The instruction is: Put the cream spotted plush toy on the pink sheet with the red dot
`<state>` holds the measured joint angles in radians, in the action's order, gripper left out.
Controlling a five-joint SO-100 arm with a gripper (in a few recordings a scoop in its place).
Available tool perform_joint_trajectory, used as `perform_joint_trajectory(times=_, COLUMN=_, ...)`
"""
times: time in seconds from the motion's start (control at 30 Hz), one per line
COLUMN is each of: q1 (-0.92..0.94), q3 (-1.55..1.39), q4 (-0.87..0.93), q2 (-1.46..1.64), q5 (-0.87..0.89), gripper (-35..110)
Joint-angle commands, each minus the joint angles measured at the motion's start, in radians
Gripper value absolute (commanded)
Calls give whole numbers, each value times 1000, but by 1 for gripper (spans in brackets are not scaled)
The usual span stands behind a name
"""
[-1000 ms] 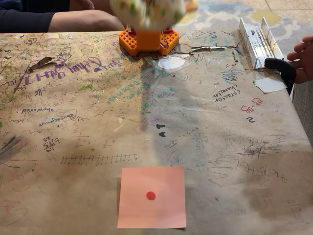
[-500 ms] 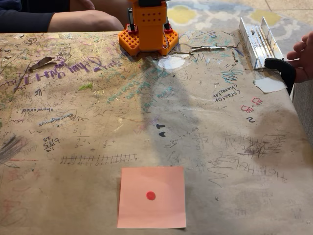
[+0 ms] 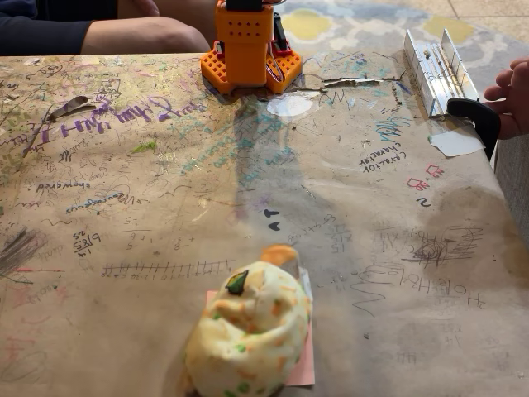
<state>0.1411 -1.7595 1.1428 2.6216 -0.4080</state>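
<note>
The cream spotted plush toy (image 3: 248, 331) is low in the fixed view, blurred, with an orange ear at its top and green and orange spots. It covers most of the pink sheet (image 3: 305, 368), of which thin strips show at the toy's right and upper left; the red dot is hidden under the toy. Whether the toy rests on the sheet or hangs just above it, I cannot tell. The arm's orange base (image 3: 248, 50) stands at the table's far edge, and the arm rises out of the picture's top.
The table (image 3: 124, 207) is covered in scribbled brown paper. A metal rail (image 3: 434, 70), a black clamp (image 3: 475, 116) and a white paper scrap (image 3: 455, 142) sit at the far right. A person's hand (image 3: 512, 95) is at the right edge, bare legs (image 3: 132, 35) at top left.
A second ago the toy was a blur above the arm's base at the top; half a second ago it was out of the picture; now it is over the pink sheet.
</note>
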Motion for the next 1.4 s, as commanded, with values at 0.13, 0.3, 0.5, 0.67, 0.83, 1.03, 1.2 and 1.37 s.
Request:
perform_joint_trajectory(times=0.13, q1=74, q3=-885, q4=0, q2=365, q5=-89, gripper=34)
perform_joint_trajectory(times=0.3, q1=40, q3=-1045, q4=67, q2=552, q5=-74, gripper=5)
perform_joint_trajectory(times=0.5, q1=-60, q3=-1077, q4=106, q2=594, q5=-21, gripper=0)
perform_joint_trajectory(times=0.67, q1=-80, q3=-1170, q4=60, q2=641, q5=20, gripper=0)
perform_joint_trajectory(times=0.83, q1=-95, q3=-1258, q4=55, q2=746, q5=35, gripper=0)
perform_joint_trajectory(times=1.03, q1=-117, q3=-1301, q4=40, q2=750, q5=51, gripper=0)
perform_joint_trajectory(times=1.2, q1=-120, q3=-1301, q4=43, q2=750, q5=49, gripper=0)
perform_joint_trajectory(times=1.37, q1=-126, q3=-1301, q4=44, q2=750, q5=43, gripper=0)
